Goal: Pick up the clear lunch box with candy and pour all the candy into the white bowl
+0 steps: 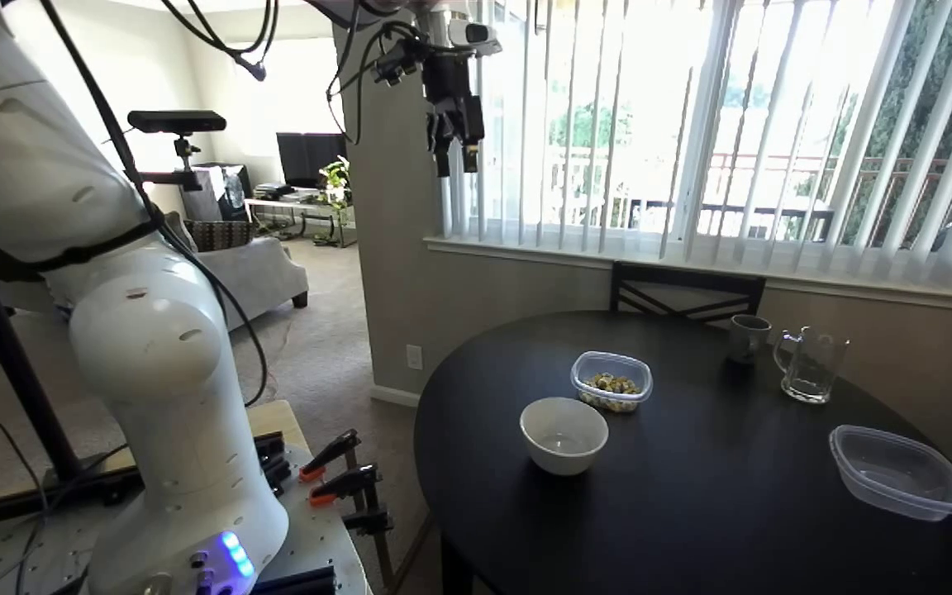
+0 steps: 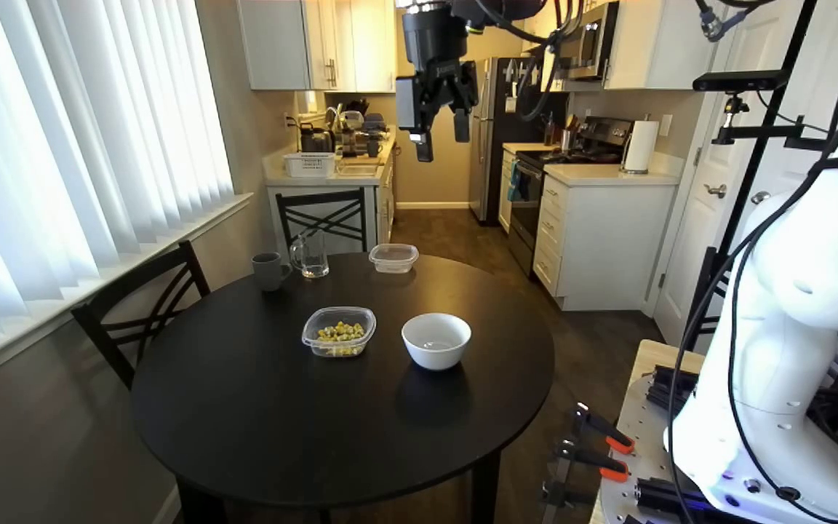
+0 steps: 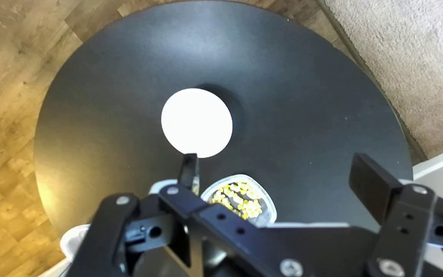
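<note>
A: Going left to right in an exterior view, what is standing on the round black table [image 2: 244, 415]?

B: A grey mug [image 2: 268, 272] is standing furthest left, a glass mug [image 2: 315, 257] just beside it. Then the clear lunch box [image 2: 328, 316] is sitting open-topped, nearer the middle, with the candy [image 2: 341, 332] lying inside as a heap of yellowish-brown pieces. Farther right, toward the far edge, a flatter clear container [image 2: 393, 267] is sitting. The white bowl [image 2: 435, 358] is standing rightmost, near the clear lunch box but apart from it.

A: Progress on the pour?

B: Judging from the layout, none is showing. The clear lunch box is resting upright on the table, and all the candy in sight is lying in it. The white bowl is showing no candy in either exterior view; in the wrist view its inside is washing out to plain white, so nothing is being read from there. Grasping, lifting, carrying, tipping and fully emptying the clear lunch box are apparently all waiting to be done.

A: And the Robotiq gripper [image 2: 442, 138]?

B: It is hanging well above the table in both exterior views. The wrist view is showing its fingers [image 3: 371, 186] standing wide apart, with nothing clasped between them. One finger is overlapping the white bowl's edge there, but by line of sight only; the gripper is touching neither the white bowl nor the clear lunch box.
</note>
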Robot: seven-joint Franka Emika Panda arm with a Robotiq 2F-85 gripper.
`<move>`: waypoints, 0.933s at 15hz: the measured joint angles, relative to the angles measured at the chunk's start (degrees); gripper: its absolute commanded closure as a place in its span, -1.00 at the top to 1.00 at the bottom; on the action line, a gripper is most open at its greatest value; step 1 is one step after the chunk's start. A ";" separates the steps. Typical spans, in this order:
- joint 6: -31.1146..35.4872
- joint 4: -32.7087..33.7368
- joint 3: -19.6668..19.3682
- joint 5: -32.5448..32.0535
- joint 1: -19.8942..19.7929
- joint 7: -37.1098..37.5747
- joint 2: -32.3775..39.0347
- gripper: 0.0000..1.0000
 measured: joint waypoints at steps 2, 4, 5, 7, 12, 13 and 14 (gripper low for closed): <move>6.26 1.43 -0.04 -0.93 0.00 0.56 4.71 1.00; 13.97 2.38 -0.44 -3.37 -0.02 3.04 10.94 1.00; 16.96 3.12 -1.03 -4.43 -0.03 4.15 14.23 1.00; 21.04 5.23 -3.10 -4.91 -0.03 5.29 20.77 1.00; 25.36 8.40 -8.66 -4.46 0.42 8.23 33.83 1.00; 26.65 8.86 -9.75 -4.52 0.91 9.45 36.24 1.00; 28.06 9.57 -10.80 -4.53 1.51 10.92 38.69 1.00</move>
